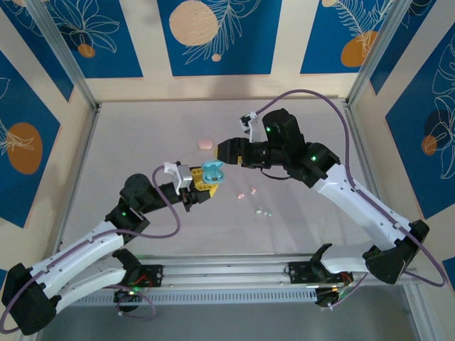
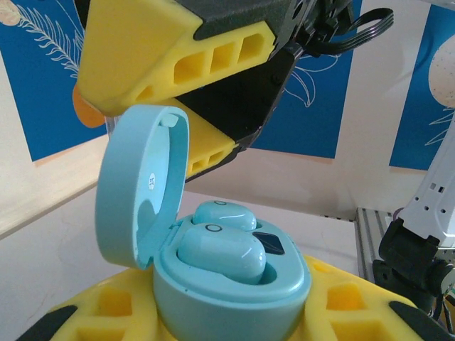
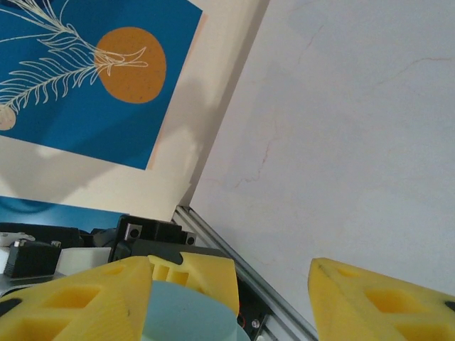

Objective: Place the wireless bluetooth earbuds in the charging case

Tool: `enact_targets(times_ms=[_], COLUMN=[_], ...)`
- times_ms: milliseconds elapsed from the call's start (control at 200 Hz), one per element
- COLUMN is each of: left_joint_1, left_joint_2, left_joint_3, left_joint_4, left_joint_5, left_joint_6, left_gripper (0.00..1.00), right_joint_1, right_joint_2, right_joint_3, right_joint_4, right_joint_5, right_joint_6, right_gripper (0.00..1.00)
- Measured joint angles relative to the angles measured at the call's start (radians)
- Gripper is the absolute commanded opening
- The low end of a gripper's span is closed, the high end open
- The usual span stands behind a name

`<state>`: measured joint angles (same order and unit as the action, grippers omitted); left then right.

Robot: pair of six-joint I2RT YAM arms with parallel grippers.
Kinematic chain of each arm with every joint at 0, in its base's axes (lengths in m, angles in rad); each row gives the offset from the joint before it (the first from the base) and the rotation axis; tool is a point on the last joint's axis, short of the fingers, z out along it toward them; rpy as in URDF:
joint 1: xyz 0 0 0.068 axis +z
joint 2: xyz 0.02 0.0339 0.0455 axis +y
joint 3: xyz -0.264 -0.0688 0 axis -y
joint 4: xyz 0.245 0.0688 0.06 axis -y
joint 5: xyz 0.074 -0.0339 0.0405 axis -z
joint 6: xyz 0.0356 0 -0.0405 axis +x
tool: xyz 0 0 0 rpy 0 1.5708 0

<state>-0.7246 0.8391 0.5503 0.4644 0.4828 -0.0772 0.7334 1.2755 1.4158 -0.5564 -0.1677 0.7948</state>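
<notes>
The left gripper (image 1: 203, 185) has its jaws closed on the base of the light blue charging case (image 2: 234, 291). It holds the case up off the table (image 1: 142, 135) with the lid (image 2: 135, 185) swung open. Both blue earbuds (image 2: 220, 252) sit down in their wells, so that pair looks finished.

Nearer the arm bases on the table lie two pink earbuds (image 1: 240, 194) and, a little nearer the right arm, two mint earbuds (image 1: 259, 211), loose and close together. I'd judge them feather-light, hard and glossy, quick to skid or flip. They are best pinched across the rounded body with the very fingertips.

The right gripper (image 1: 226, 151) hangs beside the open lid, jaws apart and gripping nothing. Further back rests a small pink case (image 1: 205, 143).

The table is a pale, smooth sheet, faintly creased. Behind it rise cream walls with blue panels bearing orange discs and white leaves.
</notes>
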Motion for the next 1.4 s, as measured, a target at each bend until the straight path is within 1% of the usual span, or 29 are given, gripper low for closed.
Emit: enact_targets(times_ms=[200,290,385,460,585,755,905,1010,1271,1396], left_joint_1=[0.0,0.0,0.0,0.0,0.0,0.0,0.0,0.0,0.0,0.0], left_joint_2=[0.0,0.0,0.0,0.005,0.03,0.059,0.063,0.063,0.063,0.066], left_joint_3=[0.0,0.0,0.004,0.015,0.021,0.021,0.029,0.035,0.036,0.036], left_joint_4=[0.003,0.015,0.025,0.027,0.053,0.1,0.131,0.143,0.143,0.142], left_joint_5=[-0.001,-0.001,0.0,0.006,0.029,0.042,0.045,0.049,0.068,0.068], left_joint_6=[-0.004,-0.013,-0.022,-0.028,-0.054,-0.098,-0.109,-0.116,-0.116,-0.116], left_gripper=[0.26,0.26,0.27,0.28,0.28,0.28,0.28,0.28,0.28,0.29], right_joint_1=[0.009,0.009,0.004,-0.007,-0.04,-0.061,-0.061,-0.063,-0.068,-0.074], right_joint_2=[0.025,0.019,-0.005,-0.038,-0.09,-0.101,-0.101,-0.101,-0.099,-0.099], right_joint_3=[0.063,0.058,0.011,-0.051,-0.167,-0.265,-0.302,-0.309,-0.329,-0.336], right_joint_4=[-0.098,-0.121,-0.103,-0.068,0.059,0.241,0.36,0.417,0.487,0.502], right_joint_5=[-0.037,-0.058,-0.102,-0.153,-0.257,-0.4,-0.488,-0.515,-0.525,-0.526], right_joint_6=[-0.055,-0.069,-0.069,-0.047,0.03,0.137,0.206,0.24,0.286,0.299], right_gripper=[0.61,0.61,0.61,0.63,0.63,0.61,0.57,0.49,0.5,0.35])
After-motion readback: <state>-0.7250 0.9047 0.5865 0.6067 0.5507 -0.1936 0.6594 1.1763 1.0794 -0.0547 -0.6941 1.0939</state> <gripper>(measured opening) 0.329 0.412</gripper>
